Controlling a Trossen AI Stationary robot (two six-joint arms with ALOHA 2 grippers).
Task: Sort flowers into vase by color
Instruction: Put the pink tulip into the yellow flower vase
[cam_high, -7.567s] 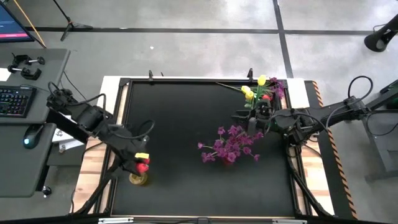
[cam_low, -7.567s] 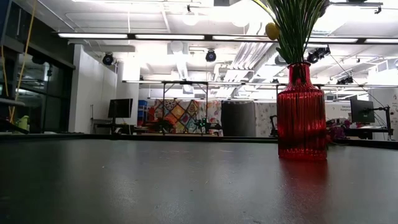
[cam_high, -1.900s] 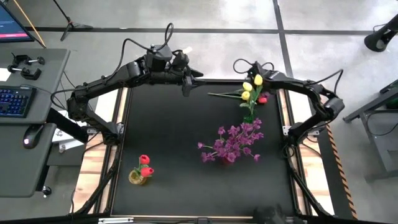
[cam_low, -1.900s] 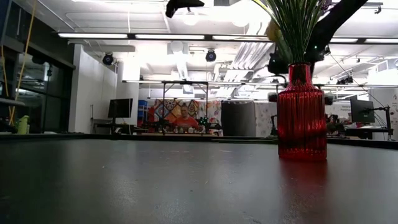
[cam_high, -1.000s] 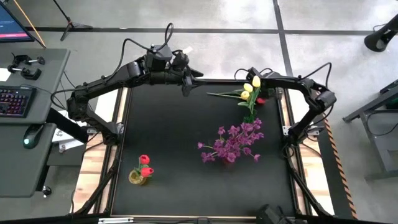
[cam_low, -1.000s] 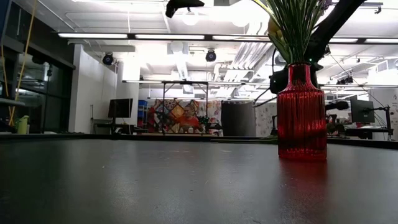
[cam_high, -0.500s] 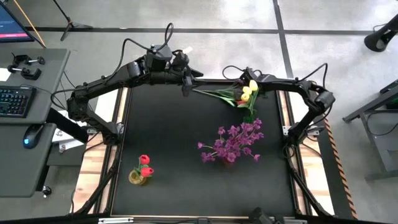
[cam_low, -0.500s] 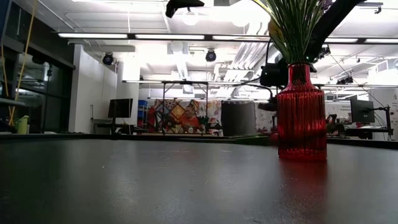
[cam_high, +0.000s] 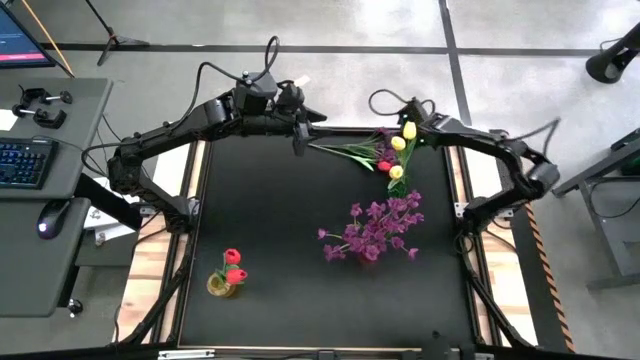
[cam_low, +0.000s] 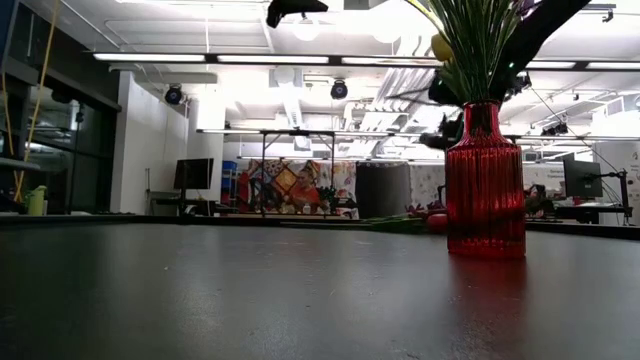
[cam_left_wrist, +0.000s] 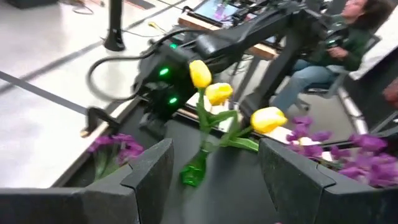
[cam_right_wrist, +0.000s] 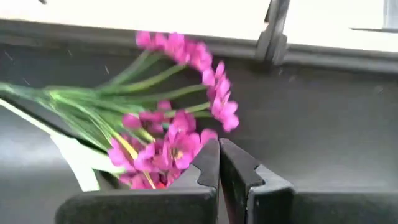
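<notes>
Loose flowers (cam_high: 362, 153) lie flat at the table's far edge, stems running left-right w/ tips toward the left gripper (cam_high: 300, 138) and blooms toward the right gripper (cam_high: 412, 131), just by the green vase (cam_high: 396, 178) of yellow tulips. Right gripper sits nearest the blooms, fingers shut, gripping nothing visible. Left gripper hangs off the stem tips, fingers (cam_left_wrist: 142, 176) spread, empty. Next grab looks like the left's, across the stems.

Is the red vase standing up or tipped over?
Upright: the red vase stands on its base on the table, stems rising from its neck.
</notes>
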